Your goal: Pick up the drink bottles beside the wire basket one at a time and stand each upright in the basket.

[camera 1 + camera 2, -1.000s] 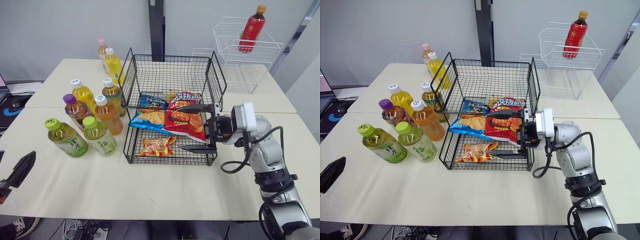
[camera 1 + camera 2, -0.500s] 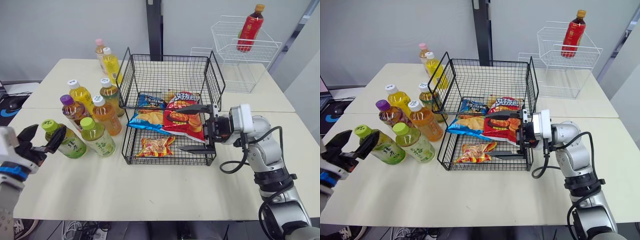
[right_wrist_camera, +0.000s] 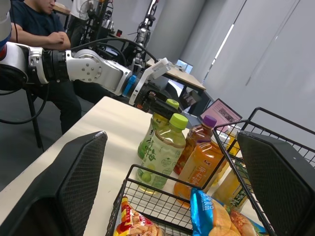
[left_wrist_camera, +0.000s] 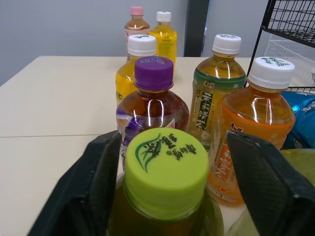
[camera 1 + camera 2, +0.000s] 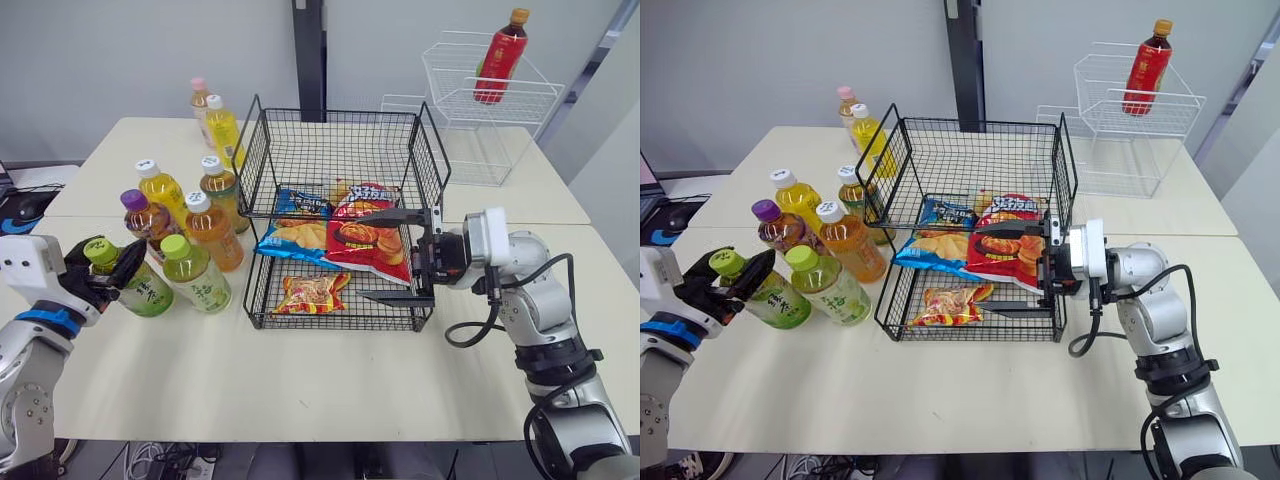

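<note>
Several drink bottles stand left of the black two-tier wire basket (image 5: pixel 340 128). Nearest me is a green tea bottle (image 5: pixel 142 289) with a lime cap (image 4: pixel 166 169). My left gripper (image 5: pixel 103 262) is open, one finger on each side of that cap, not closed on it. Beside it are a second lime-capped bottle (image 5: pixel 196 273), an orange one (image 5: pixel 216 233), a purple-capped one (image 5: pixel 148 220) and others behind. My right gripper (image 5: pixel 392 256) is open at the basket's right side, fingers spread before a red chip bag (image 5: pixel 366 236), holding nothing.
Snack bags (image 5: pixel 312 292) lie in the basket's lower tier. A white wire rack (image 5: pixel 490 105) with a red bottle (image 5: pixel 500 55) stands at the back right. A person (image 3: pixel 29 19) sits beyond the table's left side. Bare tabletop (image 5: pixel 300 380) lies in front of the basket.
My left gripper came in from the table's left side and moved right to the lime-capped bottle, its open fingers now flanking the cap. The right gripper has stayed put.
</note>
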You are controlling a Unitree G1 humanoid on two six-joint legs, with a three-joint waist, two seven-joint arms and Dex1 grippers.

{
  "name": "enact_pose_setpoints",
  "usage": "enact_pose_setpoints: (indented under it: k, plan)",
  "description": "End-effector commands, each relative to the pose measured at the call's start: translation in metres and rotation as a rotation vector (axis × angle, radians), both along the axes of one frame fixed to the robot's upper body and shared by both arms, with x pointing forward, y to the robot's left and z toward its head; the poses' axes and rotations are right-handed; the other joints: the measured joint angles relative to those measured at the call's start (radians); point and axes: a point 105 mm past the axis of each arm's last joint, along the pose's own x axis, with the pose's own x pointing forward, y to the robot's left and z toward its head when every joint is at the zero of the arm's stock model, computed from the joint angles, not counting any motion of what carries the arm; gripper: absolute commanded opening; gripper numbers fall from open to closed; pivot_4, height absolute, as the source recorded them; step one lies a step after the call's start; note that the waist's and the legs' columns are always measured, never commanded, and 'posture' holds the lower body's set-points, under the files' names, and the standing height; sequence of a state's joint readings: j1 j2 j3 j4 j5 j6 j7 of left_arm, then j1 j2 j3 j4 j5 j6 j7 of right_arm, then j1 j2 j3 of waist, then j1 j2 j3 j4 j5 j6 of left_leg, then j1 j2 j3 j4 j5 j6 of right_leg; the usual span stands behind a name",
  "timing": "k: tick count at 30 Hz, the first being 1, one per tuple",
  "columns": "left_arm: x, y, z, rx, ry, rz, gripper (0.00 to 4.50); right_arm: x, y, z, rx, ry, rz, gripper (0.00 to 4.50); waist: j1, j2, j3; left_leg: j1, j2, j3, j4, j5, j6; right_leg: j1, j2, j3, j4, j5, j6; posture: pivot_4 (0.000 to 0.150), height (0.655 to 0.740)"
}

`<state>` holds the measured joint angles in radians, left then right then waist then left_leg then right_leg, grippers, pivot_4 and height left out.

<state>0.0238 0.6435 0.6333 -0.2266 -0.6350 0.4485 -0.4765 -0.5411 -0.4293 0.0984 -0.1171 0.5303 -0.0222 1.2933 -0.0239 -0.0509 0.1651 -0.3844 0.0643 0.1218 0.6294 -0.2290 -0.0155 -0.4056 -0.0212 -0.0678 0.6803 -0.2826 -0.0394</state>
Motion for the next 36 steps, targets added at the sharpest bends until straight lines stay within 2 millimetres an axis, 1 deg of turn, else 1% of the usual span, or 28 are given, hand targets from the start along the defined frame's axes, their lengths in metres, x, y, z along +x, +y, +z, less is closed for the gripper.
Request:
enact_pose_setpoints:
  k: [1,3,4,10,12,14,17,20,22,24,26,28,30,32,34,36]
  plan:
    - [0.0,-0.001,0.009,0.033,-0.03,-0.011,2.26,-0.006,-0.003,0.011,0.019,-0.052,-0.002,4.5,0.0,0.0,0.0,0.0,0.0,0.0,0.0,0.0,0.0,0.0,0.0,0.0,0.0,0.0,0.0,0.15,0.74]
    - [-0.001,0.001,0.009,0.019,-0.031,-0.003,1.62,-0.005,-0.003,0.012,0.018,-0.052,-0.003,4.5,0.0,0.0,0.0,0.0,0.0,0.0,0.0,0.0,0.0,0.0,0.0,0.0,0.0,0.0,0.0,0.15,0.74]
    - [-0.001,0.002,0.008,0.015,-0.03,0.0,1.39,-0.004,-0.004,0.012,0.018,-0.052,-0.005,4.5,0.001,0.0,0.0,0.0,0.0,0.0,0.0,0.0,0.0,0.0,0.0,0.0,0.0,0.0,0.001,0.15,0.74]
    - [-0.009,0.013,0.008,0.008,-0.024,0.026,1.39,-0.003,-0.004,0.014,0.019,-0.056,-0.007,4.5,-0.001,0.0,0.0,0.0,0.0,0.0,0.0,0.0,0.0,0.0,0.0,0.0,0.0,-0.001,0.001,0.15,0.74]
    - [-0.011,0.016,0.011,0.015,-0.027,0.032,1.39,-0.003,-0.004,0.014,0.022,-0.058,-0.005,4.5,-0.002,0.0,0.0,0.0,0.0,0.0,0.0,0.0,0.0,0.0,0.0,0.0,0.0,-0.001,0.001,0.15,0.74]
    - [-0.013,0.016,0.019,0.03,-0.037,0.02,1.39,-0.004,-0.003,0.014,0.025,-0.059,-0.004,4.5,-0.002,0.0,0.0,0.0,0.0,0.0,0.0,0.0,0.0,0.0,0.0,0.0,0.0,-0.001,0.001,0.15,0.74]
    - [-0.022,0.013,0.048,0.017,-0.082,-0.048,1.39,-0.003,-0.003,0.021,0.071,-0.058,-0.036,4.5,-0.003,-0.002,0.002,0.0,0.0,0.0,0.0,0.0,0.0,-0.001,0.0,0.0,0.0,-0.001,0.001,0.15,0.74]
    - [-0.035,0.02,0.078,0.03,-0.089,-0.104,1.39,-0.006,-0.005,0.026,0.096,-0.057,-0.059,4.5,-0.003,-0.005,0.003,-0.003,0.001,-0.001,0.0,0.0,0.0,-0.003,0.0,-0.001,0.0,-0.001,0.001,0.15,0.74]
    - [-0.046,0.023,0.108,0.056,-0.093,-0.16,1.39,-0.008,-0.008,0.027,0.109,-0.054,-0.098,4.5,-0.003,-0.006,0.002,-0.007,0.001,-0.002,0.0,0.0,0.0,-0.005,0.0,-0.002,0.0,-0.001,0.001,0.15,0.74]
    - [-0.053,0.021,0.129,0.068,-0.095,-0.205,1.39,-0.008,-0.01,0.028,0.121,-0.054,-0.131,4.5,-0.003,-0.007,0.003,-0.011,0.001,-0.003,0.0,0.0,-0.001,-0.008,0.0,-0.004,-0.001,-0.001,0.001,0.15,0.74]
    - [-0.056,0.014,0.155,0.094,-0.11,-0.26,1.39,-0.008,-0.011,0.029,0.142,-0.066,-0.179,4.5,0.001,-0.005,0.004,-0.011,-0.001,-0.003,0.0,0.0,-0.001,-0.008,-0.001,-0.003,-0.002,-0.001,0.001,0.15,0.74]
    - [-0.057,0.01,0.169,0.118,-0.116,-0.286,1.39,-0.008,-0.012,0.031,0.158,-0.078,-0.212,4.5,0.007,-0.005,0.004,-0.012,-0.001,-0.004,0.001,0.0,-0.001,-0.008,-0.001,-0.005,-0.001,-0.001,0.001,0.15,0.74]
    - [-0.055,-0.003,0.187,0.126,-0.151,-0.358,1.39,-0.006,-0.015,0.032,0.182,-0.082,-0.274,4.5,0.008,-0.003,0.006,-0.012,-0.001,-0.004,0.001,0.001,-0.002,-0.008,-0.001,-0.005,-0.001,-0.001,0.001,0.15,0.74]
    - [-0.05,-0.022,0.211,0.116,-0.214,-0.446,1.39,-0.003,-0.018,0.032,0.206,-0.094,-0.35,4.5,0.017,-0.005,0.006,-0.013,-0.001,-0.006,0.001,0.001,-0.003,-0.009,-0.001,-0.006,-0.001,-0.001,0.001,0.15,0.74]
    - [-0.046,-0.032,0.222,0.103,-0.244,-0.493,1.39,-0.002,-0.019,0.033,0.221,-0.101,-0.392,4.5,0.023,-0.006,0.005,-0.014,-0.001,-0.007,0.001,0.002,-0.004,-0.009,0.0,-0.007,-0.001,-0.001,0.001,0.15,0.74]
    - [-0.039,-0.048,0.231,0.108,-0.266,-0.56,1.39,-0.001,-0.018,0.032,0.241,-0.102,-0.428,4.5,0.022,-0.005,0.006,-0.014,-0.001,-0.007,0.001,0.002,-0.004,-0.009,0.0,-0.006,-0.001,-0.001,0.001,0.15,0.74]
